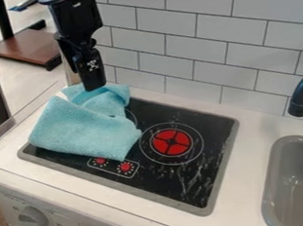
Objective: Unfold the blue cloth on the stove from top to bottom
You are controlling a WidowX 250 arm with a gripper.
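One blue cloth, folded, over left end of stove; black gripper at cloth's back folds, can't tell if open or holding; red burner right of cloth; grey sink at worktop's right.

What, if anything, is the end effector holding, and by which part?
Cannot be told: the end effector is at the rear, bunched part of the blue cloth, grip unclear.

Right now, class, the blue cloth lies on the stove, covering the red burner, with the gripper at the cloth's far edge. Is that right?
Not quite: the camera view shows the red burner uncovered, right of the blue cloth. The cloth does lie on the stove, with the gripper at its far edge.
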